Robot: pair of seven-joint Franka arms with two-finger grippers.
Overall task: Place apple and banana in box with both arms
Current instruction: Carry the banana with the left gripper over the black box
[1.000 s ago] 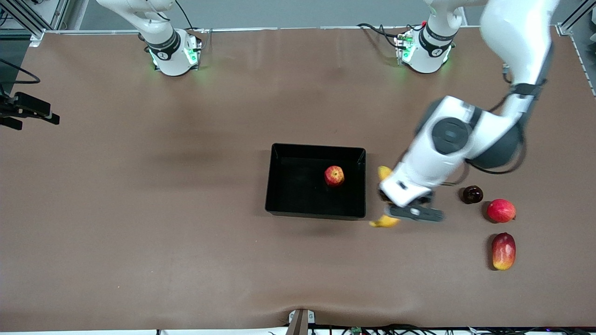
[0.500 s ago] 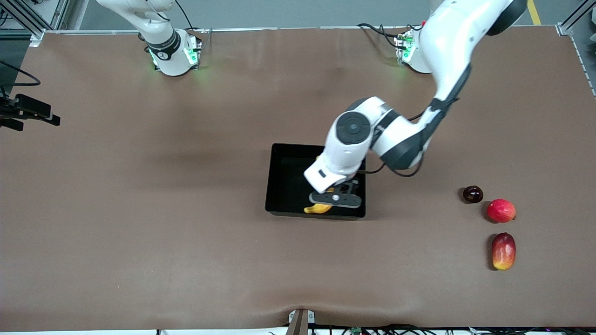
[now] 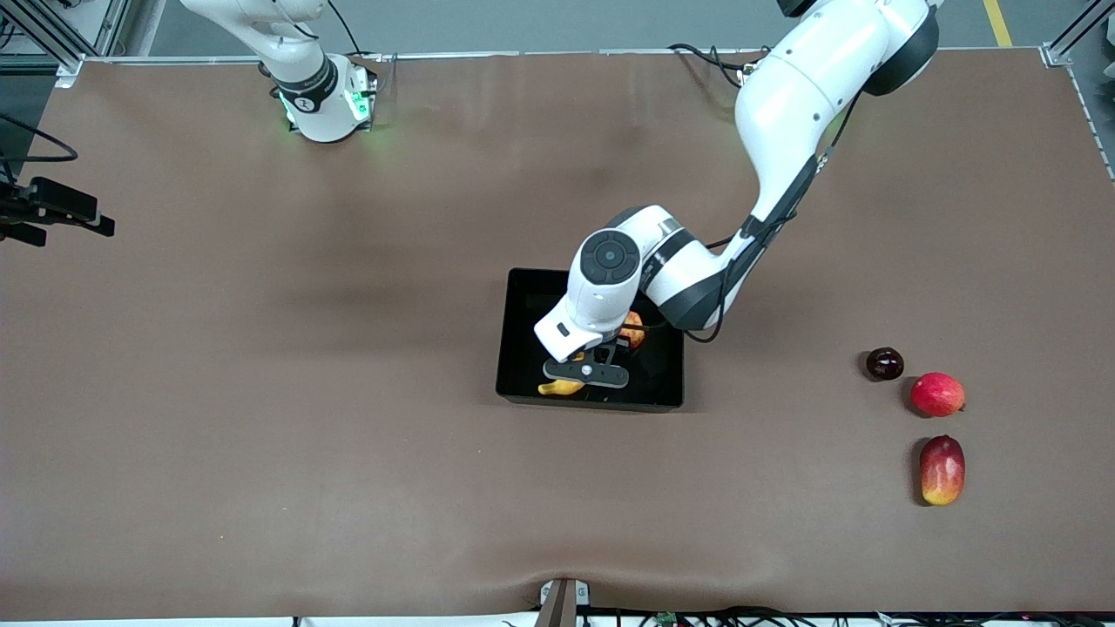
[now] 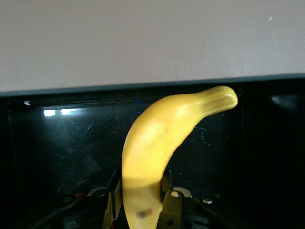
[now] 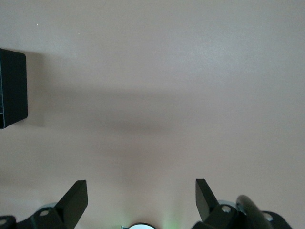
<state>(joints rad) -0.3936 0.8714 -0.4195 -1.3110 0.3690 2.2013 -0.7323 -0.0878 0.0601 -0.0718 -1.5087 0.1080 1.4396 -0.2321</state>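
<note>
The black box (image 3: 523,287) sits mid-table. My left gripper (image 3: 585,373) is over the box, shut on the yellow banana (image 3: 560,387), whose tip sticks out toward the box's wall nearest the front camera. In the left wrist view the banana (image 4: 162,143) curves up between my fingers (image 4: 172,205) over the box floor (image 4: 57,152). The red apple (image 3: 635,329) lies in the box, partly hidden by the left arm. My right gripper (image 5: 141,200) is open and empty over bare table, at the edge of the front view; that arm waits. A corner of the box (image 5: 12,88) shows in the right wrist view.
Toward the left arm's end of the table lie a dark round fruit (image 3: 883,363), a plain red-pink fruit (image 3: 937,394) and an elongated red-and-yellow fruit (image 3: 942,469). My black right gripper (image 3: 52,209) juts in at the right arm's end.
My left arm has carried the banana from beside the box to over the box's inside, moving toward the right arm's end. The apple is now partly covered by the arm.
</note>
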